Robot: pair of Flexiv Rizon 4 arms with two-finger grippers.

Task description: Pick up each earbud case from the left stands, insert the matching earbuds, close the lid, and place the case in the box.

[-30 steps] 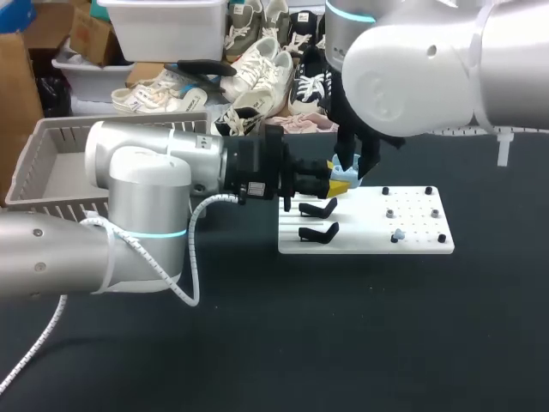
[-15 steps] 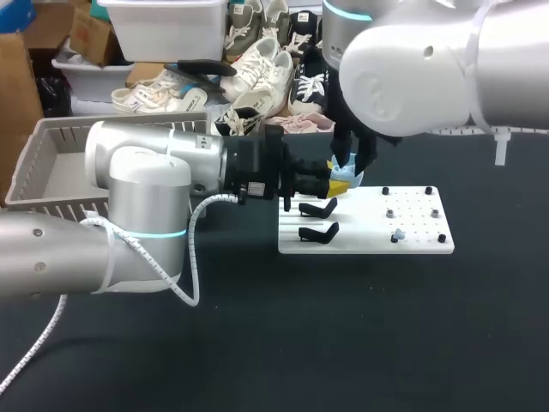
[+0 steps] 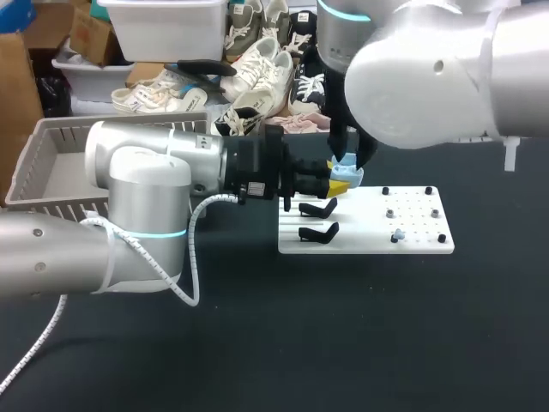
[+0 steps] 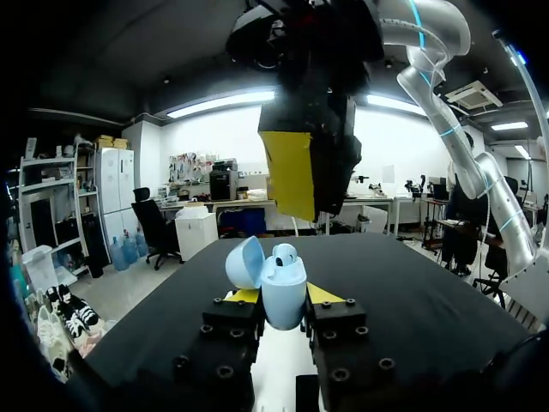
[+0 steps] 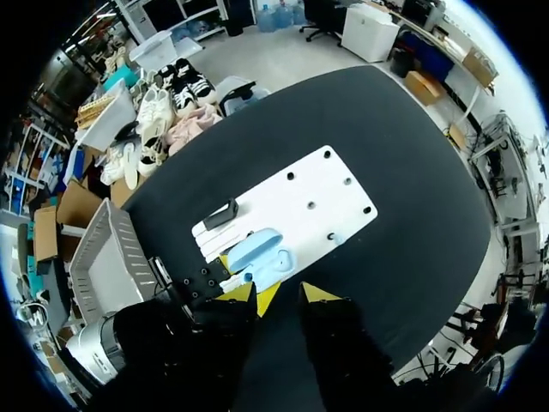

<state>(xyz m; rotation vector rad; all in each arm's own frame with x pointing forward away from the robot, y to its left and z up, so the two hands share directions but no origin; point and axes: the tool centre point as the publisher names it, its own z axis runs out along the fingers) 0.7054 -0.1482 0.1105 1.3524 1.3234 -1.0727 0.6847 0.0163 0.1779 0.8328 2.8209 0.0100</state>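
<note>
Left gripper (image 4: 281, 296) pinches the open earbud case (image 4: 280, 276) — right gripper (image 5: 280, 294), seemingly spread, hovers above.

Mostly plastic on a matt table.
Case (image 4: 281, 296) glossy pale-blue plastic; board (image 3: 412, 236) smooth white plastic; stands (image 3: 317, 233) matt black; table (image 3: 343, 343) matt black, cloth-like; left arm (image 3: 146, 184) smooth satin shell; basket (image 3: 26, 167) grey slatted plastic.

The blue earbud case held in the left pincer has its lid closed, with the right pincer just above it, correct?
No, the lid is open, tipped back, as the left wrist view shows. The blue earbud case is indeed held in the left pincer, with the right pincer just above it.
</note>
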